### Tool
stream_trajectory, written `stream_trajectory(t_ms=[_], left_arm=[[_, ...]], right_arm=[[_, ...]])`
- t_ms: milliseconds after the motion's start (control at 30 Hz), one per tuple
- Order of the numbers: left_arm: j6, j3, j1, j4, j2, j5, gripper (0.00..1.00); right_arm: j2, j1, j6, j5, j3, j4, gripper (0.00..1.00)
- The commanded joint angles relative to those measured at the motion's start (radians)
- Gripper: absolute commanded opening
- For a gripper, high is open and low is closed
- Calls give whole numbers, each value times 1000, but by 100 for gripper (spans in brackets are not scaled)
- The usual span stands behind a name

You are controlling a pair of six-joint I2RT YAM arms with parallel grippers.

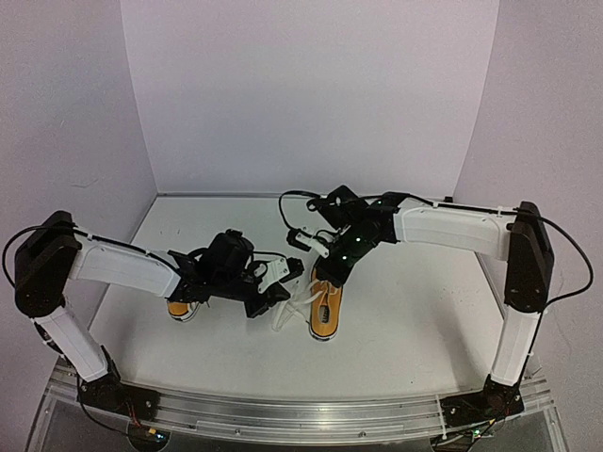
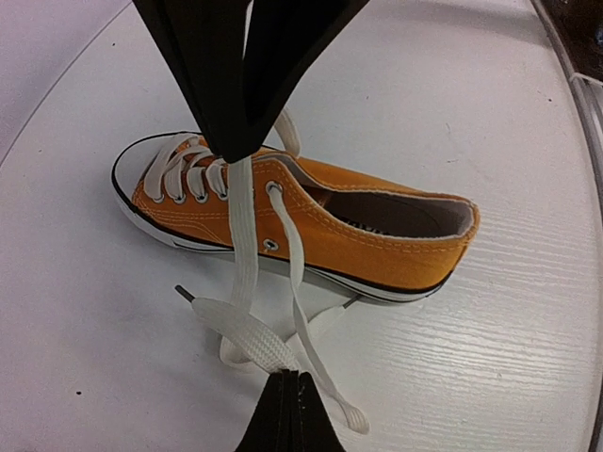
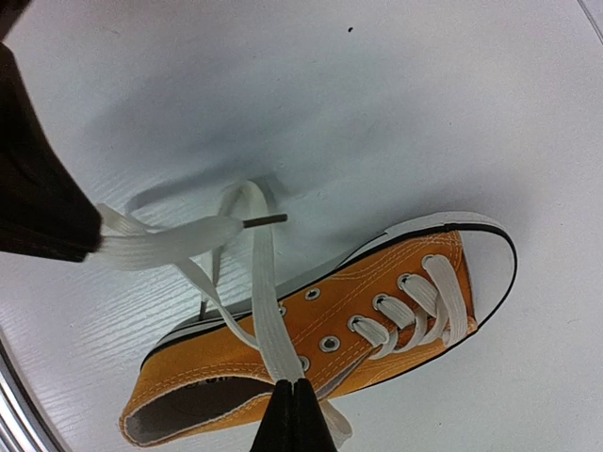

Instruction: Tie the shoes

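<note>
Two closed pinches: left gripper (image 2: pixel 287 388) clamps lace (image 3: pixel 160 240) end; right gripper (image 3: pixel 292 394) clamps lace, seemingly above shoe (image 3: pixel 396 268).

You're in a robot lab cell: blank pale panels (image 1: pixel 311 94) box your worktop (image 1: pixel 424 330), aluminium rail (image 1: pixel 301 414) along the bottom.

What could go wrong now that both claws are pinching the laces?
The left gripper pinches its lace end close to the tip, so it might slip free. Nothing pins the shoe, so the right gripper pulling its strand could drag or tip it. The second shoe sits under the left arm and might get bumped.
</note>
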Motion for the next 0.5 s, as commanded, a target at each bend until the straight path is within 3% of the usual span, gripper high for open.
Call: stream_trajectory(t_ms=[0,467], left_arm=[[-38,62,4,162,66,-32,0],[-33,134,5,301,198,-44,0]], right_arm=[[-70,-5,24,-40,-33,67,0],[-126,-5,38,-93,-109,98,0]])
